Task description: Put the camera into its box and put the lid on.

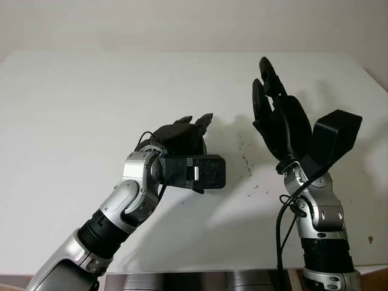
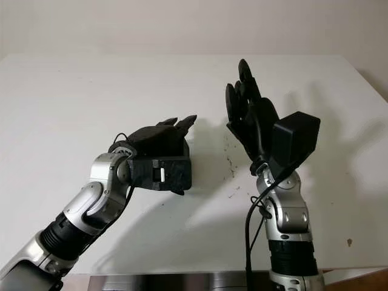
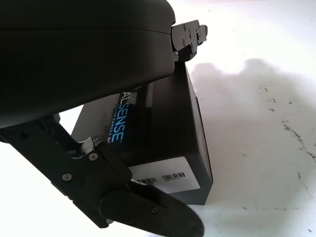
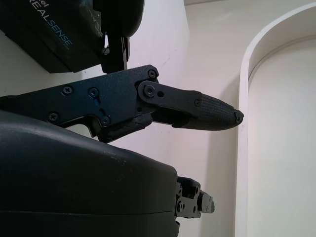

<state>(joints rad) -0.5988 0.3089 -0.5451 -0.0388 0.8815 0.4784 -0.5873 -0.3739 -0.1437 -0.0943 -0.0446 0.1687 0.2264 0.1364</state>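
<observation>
Box (image 3: 168, 133), black with a white barcode label, sits on the white table (image 1: 73, 109) left of centre, under the left hand (image 1: 182, 136), whose curled fingers clasp it from above. To its right, the right hand (image 1: 279, 115) is raised, open, holding nothing. Dark specks (image 1: 247, 163) lie between them.

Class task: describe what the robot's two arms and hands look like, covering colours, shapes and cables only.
Both arms have silver metal joint housings with black ribbed sleeves lower down. The left hand and right hand are matte black with jointed, screw-fastened fingers with textured tips. Each wrist carries a boxy black camera mount. Black cables loop beside both wrists.
</observation>
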